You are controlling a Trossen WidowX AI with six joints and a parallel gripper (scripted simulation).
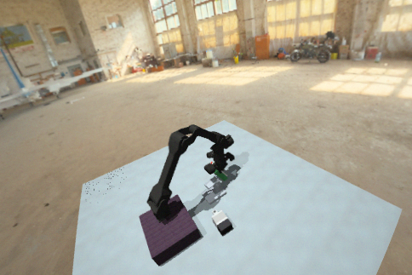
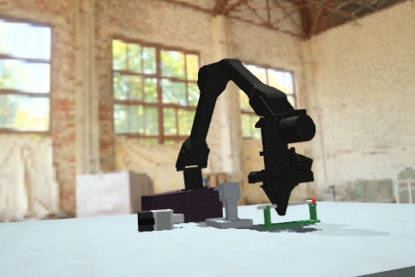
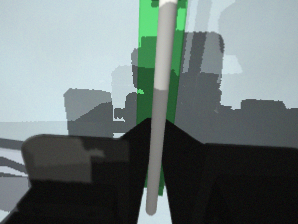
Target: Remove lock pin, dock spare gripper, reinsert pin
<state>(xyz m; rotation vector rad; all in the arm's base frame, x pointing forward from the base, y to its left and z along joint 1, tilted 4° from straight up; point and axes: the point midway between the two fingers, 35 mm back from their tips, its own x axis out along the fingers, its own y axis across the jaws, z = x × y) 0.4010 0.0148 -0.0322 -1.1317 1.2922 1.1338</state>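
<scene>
My gripper (image 2: 280,210) (image 1: 215,168) (image 3: 156,124) points down and is shut on the lock pin (image 2: 300,201) (image 3: 163,75), a thin grey rod with a red head. The pin lies level across the two posts of a green stand (image 2: 291,223) (image 3: 146,60) (image 1: 220,174). The grey mount (image 2: 231,206) (image 1: 214,189) with its socket stands just left of the stand in the exterior view, apart from my gripper. The spare gripper (image 2: 157,219) (image 1: 222,222), a grey and black block, lies on its side on the table, near the arm's base.
The arm's purple base block (image 2: 180,205) (image 1: 170,233) sits behind the spare gripper and the mount. The pale table top (image 1: 298,220) ends at edges on all sides, with warehouse floor beyond.
</scene>
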